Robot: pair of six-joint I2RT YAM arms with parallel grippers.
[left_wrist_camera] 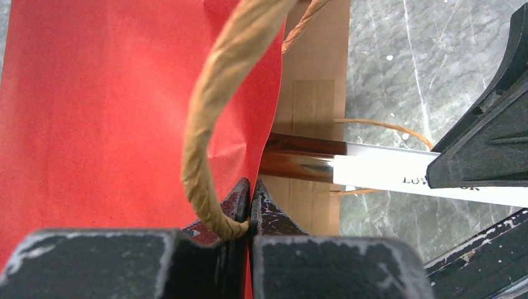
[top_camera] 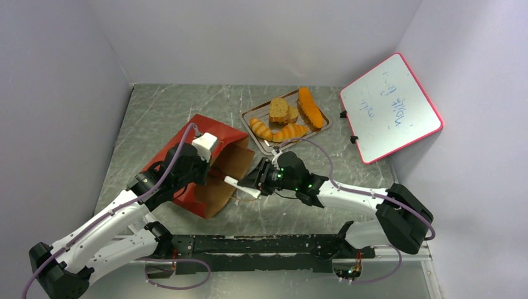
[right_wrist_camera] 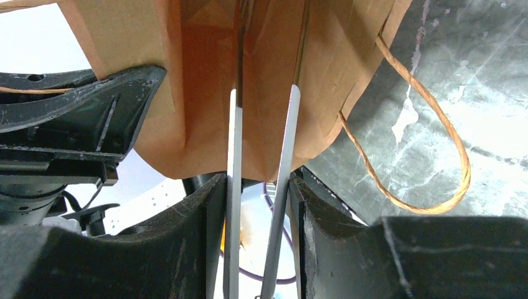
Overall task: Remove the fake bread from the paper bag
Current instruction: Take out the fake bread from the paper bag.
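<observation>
Tabletop (top_camera: 168,106) — right pincer (top_camera: 254,182) level at bag (top_camera: 221,132)

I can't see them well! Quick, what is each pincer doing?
Left pincer: closed on the paper bag edge.
Right pincer: holding the tongs, which reach into the bag.

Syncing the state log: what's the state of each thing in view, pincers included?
paper bag: on its side, mouth open toward the right arm.
left pincer: shut on the bag's rim.
right pincer: shut on tongs, tips in the bag mouth.
fake bread: five pieces on the tray, out of the bag.
whiteboard: propped by the right wall, scribbled on.
</observation>
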